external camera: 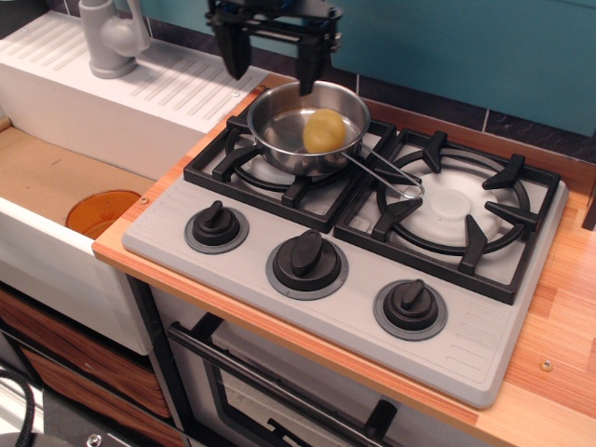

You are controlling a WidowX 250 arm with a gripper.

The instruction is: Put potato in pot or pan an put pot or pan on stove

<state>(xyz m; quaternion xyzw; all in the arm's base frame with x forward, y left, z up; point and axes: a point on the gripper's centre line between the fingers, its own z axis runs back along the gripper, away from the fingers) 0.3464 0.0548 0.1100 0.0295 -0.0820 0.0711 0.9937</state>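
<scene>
The pan point(307, 126) sits on the left burner grate of the stove point(354, 242), its wire handle point(386, 172) reaching right toward the second burner. The potato point(323, 130) lies inside the pan, right of its middle, against the wall. The gripper point(273, 58) hangs above the pan's back rim with its two black fingers point(234, 51) spread apart, holding nothing and touching neither pan nor potato. The right burner point(456, 209) is bare, showing its white disc. Three knobs point(305, 256) line the stove's front edge. Left of the stove a white sink point(121, 112) has a ridged drainboard and a grey tap point(110, 35) at its back, and an orange bowl point(102, 212) lies down in the basin. A wooden counter point(559, 317) surrounds the stove, with a teal wall point(466, 47) behind it.
</scene>
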